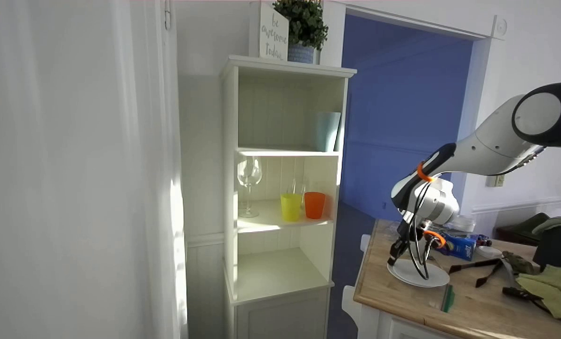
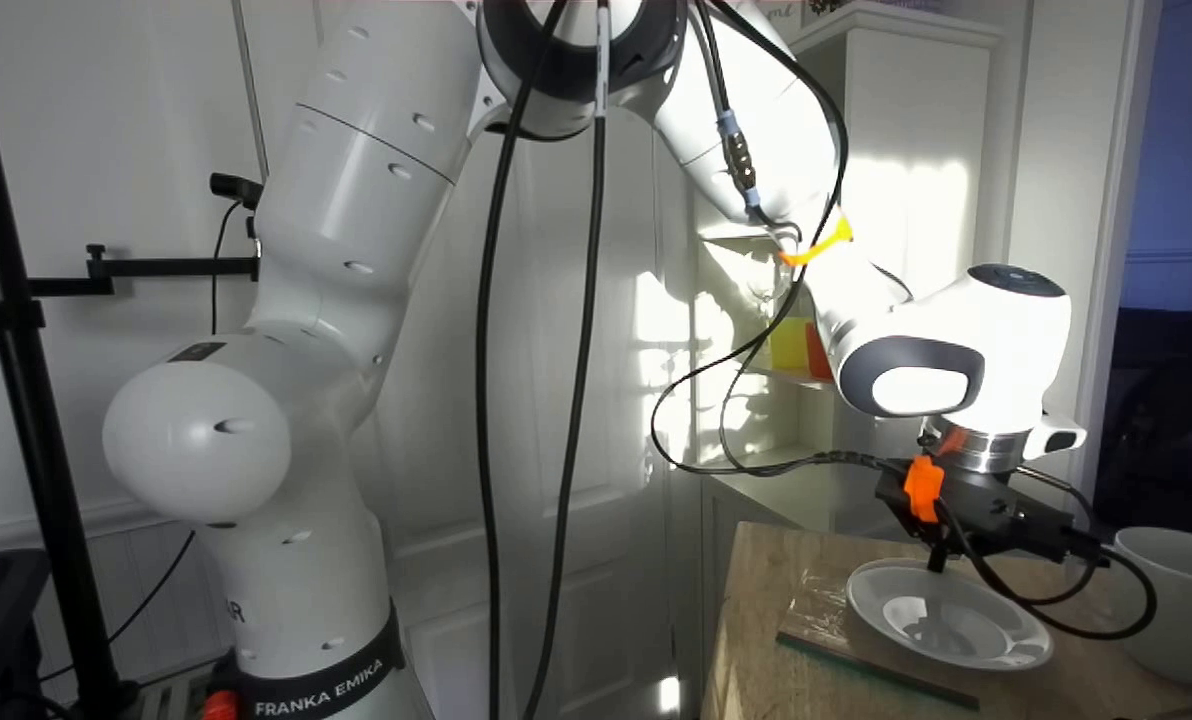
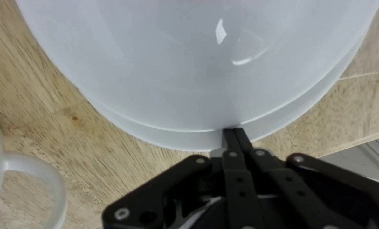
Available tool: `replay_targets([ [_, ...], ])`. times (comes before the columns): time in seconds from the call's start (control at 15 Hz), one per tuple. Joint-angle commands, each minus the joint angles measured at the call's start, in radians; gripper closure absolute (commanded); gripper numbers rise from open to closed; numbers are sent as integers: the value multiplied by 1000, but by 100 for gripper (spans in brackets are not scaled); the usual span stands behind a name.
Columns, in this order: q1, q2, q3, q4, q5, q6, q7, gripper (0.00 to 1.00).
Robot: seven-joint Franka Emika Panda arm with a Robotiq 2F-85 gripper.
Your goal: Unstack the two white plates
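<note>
The two white plates lie one on top of the other on the wooden table. In the wrist view the upper plate (image 3: 176, 79) is shifted, so a crescent of the lower plate (image 3: 189, 140) shows at the near edge. The stack also shows in both exterior views (image 1: 421, 275) (image 2: 956, 625). My gripper (image 3: 233, 129) has its black fingers pressed together with no gap seen. Its tips meet the upper plate's rim, above the exposed rim of the lower plate. In an exterior view the gripper (image 2: 936, 565) points down at the plates' edge. Exact contact at the tips is hidden.
A white cup-like container with a handle (image 3: 33, 165) stands close to the plates. A clear bag with a green strip (image 1: 448, 298) lies by the plates. Dark tools (image 1: 476, 266), a blue packet (image 1: 459, 247) and a green cloth (image 1: 551, 287) share the table. A shelf (image 1: 285, 254) stands beyond.
</note>
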Motion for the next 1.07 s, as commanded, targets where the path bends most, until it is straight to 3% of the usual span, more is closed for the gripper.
replay_targets([
  [0.0,21,4,-35,6,-48,-33,68,96],
  [1.0,60,-16,-108,-7,-229,-131,319,97],
])
